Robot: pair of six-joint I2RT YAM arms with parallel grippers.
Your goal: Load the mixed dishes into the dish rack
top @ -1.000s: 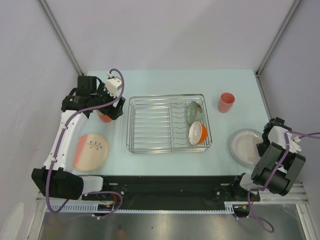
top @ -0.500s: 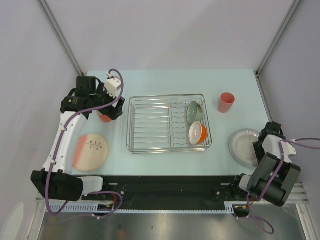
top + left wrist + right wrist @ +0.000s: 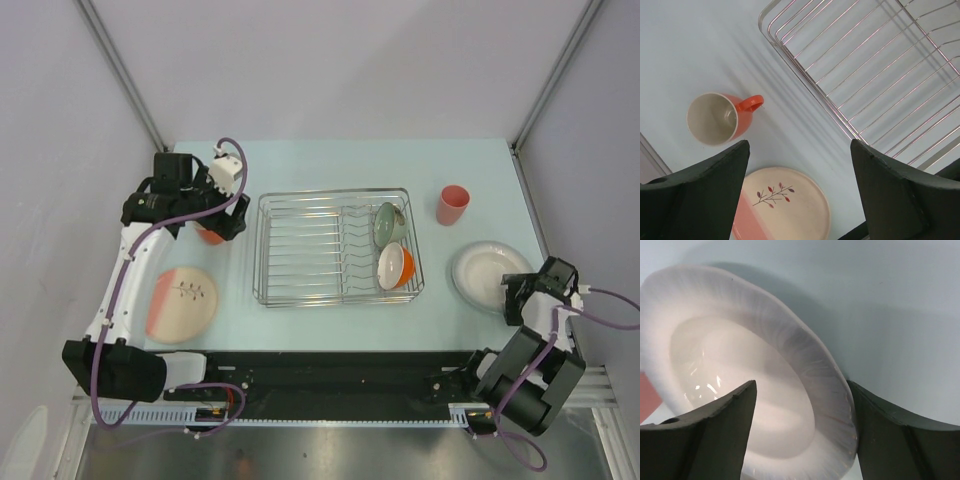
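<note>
The dish rack (image 3: 330,193) stands mid-table with a grey-green bowl (image 3: 386,223) and an orange bowl (image 3: 396,266) on edge at its right end. My right gripper (image 3: 527,296) straddles the near right rim of the white plate (image 3: 483,272). In the right wrist view one finger touches the plate's (image 3: 740,365) outer edge and the other hangs over its well with a gap, so that gripper (image 3: 801,390) is open. My left gripper (image 3: 800,145) hovers open and empty above the orange mug (image 3: 717,119) and the salmon-pink plate (image 3: 785,205). The pink cup (image 3: 452,204) stands upright right of the rack.
The rack's corner (image 3: 805,73) lies close to the right of the mug. The table's right edge and a frame post (image 3: 530,190) are near the white plate. The black base rail (image 3: 330,365) runs along the near edge.
My right gripper dropped to the white plate's rim and its jaws narrowed around it; the plate slid left and away. The left arm stayed still.
</note>
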